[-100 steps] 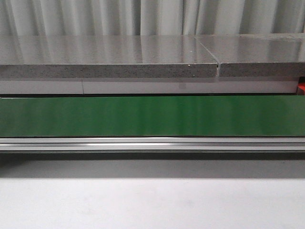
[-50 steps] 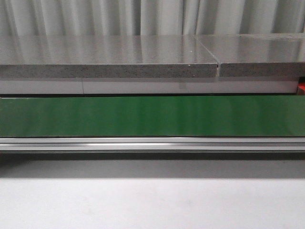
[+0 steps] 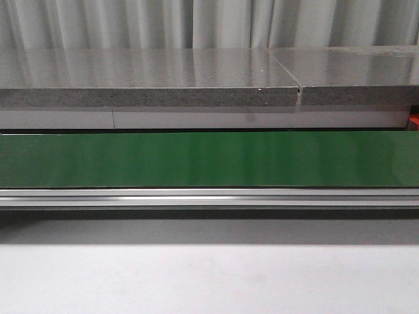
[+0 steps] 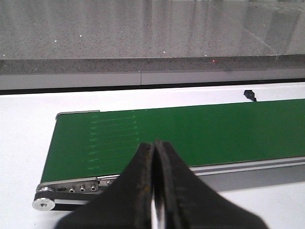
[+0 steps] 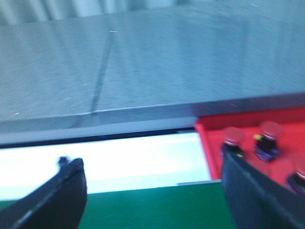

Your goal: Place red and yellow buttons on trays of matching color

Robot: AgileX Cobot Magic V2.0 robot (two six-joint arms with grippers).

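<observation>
A red tray (image 5: 286,121) lies past the end of the green conveyor belt (image 5: 152,205), and three red buttons (image 5: 233,136) (image 5: 270,129) (image 5: 300,168) stand in it. My right gripper (image 5: 152,162) hangs open above the belt near that tray, with nothing between its fingers. In the left wrist view my left gripper (image 4: 155,143) is shut and empty over the near rail at the other end of the belt (image 4: 190,133). No yellow button or yellow tray is in view. Neither gripper appears in the front view, where the belt (image 3: 209,159) carries nothing.
A grey stone counter (image 3: 150,78) runs behind the belt and stands higher than it. An aluminium rail (image 3: 209,196) borders the belt's near side, with white table (image 3: 209,275) in front. A sliver of the red tray (image 3: 414,121) shows at the right edge.
</observation>
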